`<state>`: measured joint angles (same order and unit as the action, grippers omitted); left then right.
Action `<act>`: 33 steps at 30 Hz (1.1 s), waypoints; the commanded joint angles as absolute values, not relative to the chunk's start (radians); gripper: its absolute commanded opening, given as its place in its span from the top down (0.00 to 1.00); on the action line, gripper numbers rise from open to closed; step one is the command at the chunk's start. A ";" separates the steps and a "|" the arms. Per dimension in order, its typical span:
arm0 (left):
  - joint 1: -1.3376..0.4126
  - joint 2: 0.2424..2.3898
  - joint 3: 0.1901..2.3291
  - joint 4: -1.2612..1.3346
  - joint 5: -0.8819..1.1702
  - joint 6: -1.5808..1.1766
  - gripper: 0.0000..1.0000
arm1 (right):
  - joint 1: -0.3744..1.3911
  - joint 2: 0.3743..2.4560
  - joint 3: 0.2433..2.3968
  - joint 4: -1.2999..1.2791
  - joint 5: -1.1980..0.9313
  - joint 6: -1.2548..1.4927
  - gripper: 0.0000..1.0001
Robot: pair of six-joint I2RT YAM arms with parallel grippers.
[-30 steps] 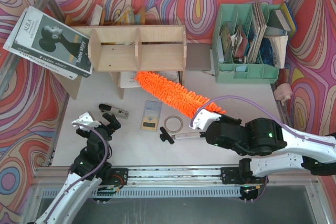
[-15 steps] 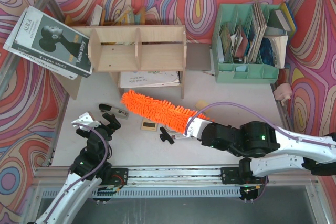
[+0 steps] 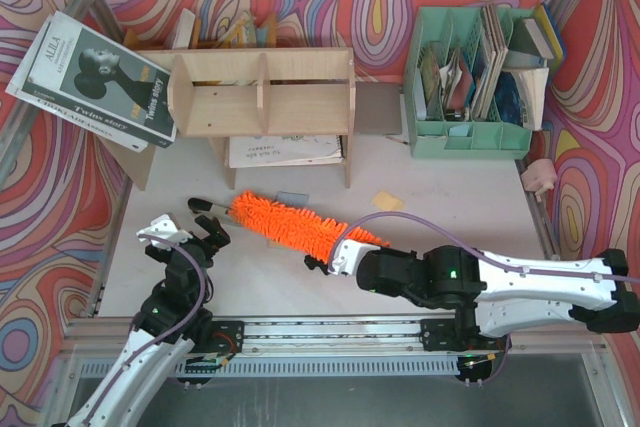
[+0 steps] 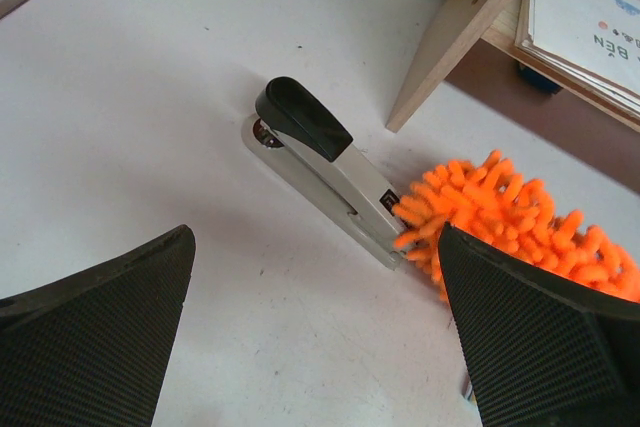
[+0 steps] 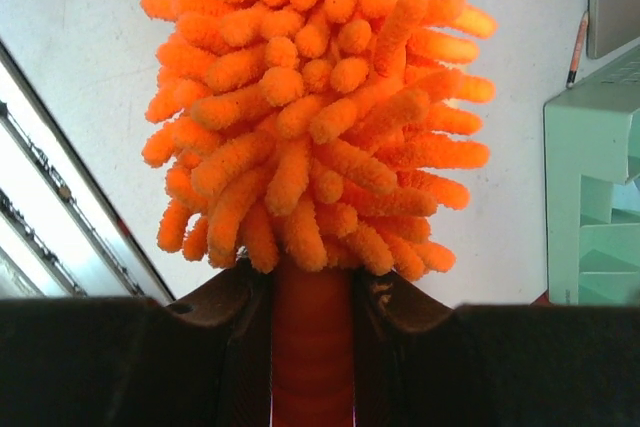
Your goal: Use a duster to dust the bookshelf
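Orange duster (image 5: 312, 107) handle clamped in right hand (image 5: 312, 297), left hand (image 4: 315, 347) spread wide, empty

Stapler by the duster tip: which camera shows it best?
Left wrist: the stapler fills mid-frame, the duster touching its end. Top external shows it small, beside the orange tip. Right wrist misses it.

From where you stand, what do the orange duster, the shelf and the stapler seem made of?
The duster looks like soft synthetic fibre, probably microfibre, in matte, chunky noodle-like strands. The shelf looks like pale unpainted wood, likely plywood; faint grain and bare panel edges show. The stapler has a silvery metal body with a slight sheen and a black top that looks like plastic.
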<state>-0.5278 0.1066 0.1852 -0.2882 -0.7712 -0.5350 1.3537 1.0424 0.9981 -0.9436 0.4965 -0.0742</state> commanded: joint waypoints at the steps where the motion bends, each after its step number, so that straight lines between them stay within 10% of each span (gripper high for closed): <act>1: -0.529 0.123 0.168 -0.265 -0.805 -0.556 0.02 | 1.338 1.067 0.988 -0.813 0.612 -0.019 1.00; 33: -0.615 0.849 0.620 -0.051 -0.525 -0.496 0.02 | 1.213 1.280 0.998 -0.620 0.724 0.344 1.00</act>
<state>-0.5591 0.8169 0.5991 -0.0948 -0.5201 -0.5949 1.2228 1.2606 0.9871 -0.7044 0.6323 0.2012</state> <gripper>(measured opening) 0.983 0.329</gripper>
